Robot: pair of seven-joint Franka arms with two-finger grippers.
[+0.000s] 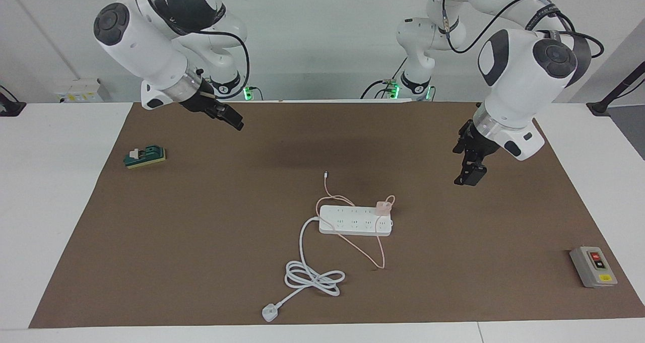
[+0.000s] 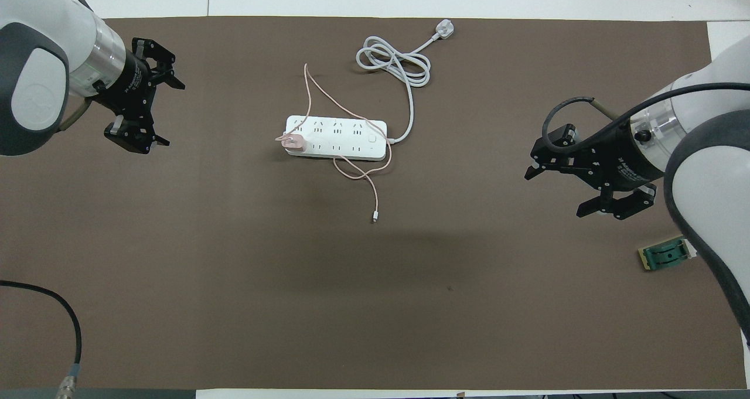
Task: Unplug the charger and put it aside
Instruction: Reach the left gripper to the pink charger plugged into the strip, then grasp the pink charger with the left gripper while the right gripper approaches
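White three-pin plug [image 1: 270, 313] lies at the mat's edge farthest from the robots, its thick cord [image 1: 312, 277] coiled just robot-ward of it. Grey switch box [image 1: 593, 266] sits at the left arm's end. Mid-mat: white power strip [image 1: 355, 220], with the charger [image 1: 383, 208] seated upright in a socket at its end toward the left arm. Pink cable [image 1: 375, 247] loops over and around the strip, its free tip nearer the robots.

Judgement: light, rigid cube, smooth-sided; pinch its two flat faces and pull straight up. The strip is light too and may lift with it; the limp cable will drag.

Left gripper [image 1: 471, 166] hangs over bare mat, jaws spread. Right gripper [image 1: 229, 117], also spread, moves near a green block [image 1: 146, 157].
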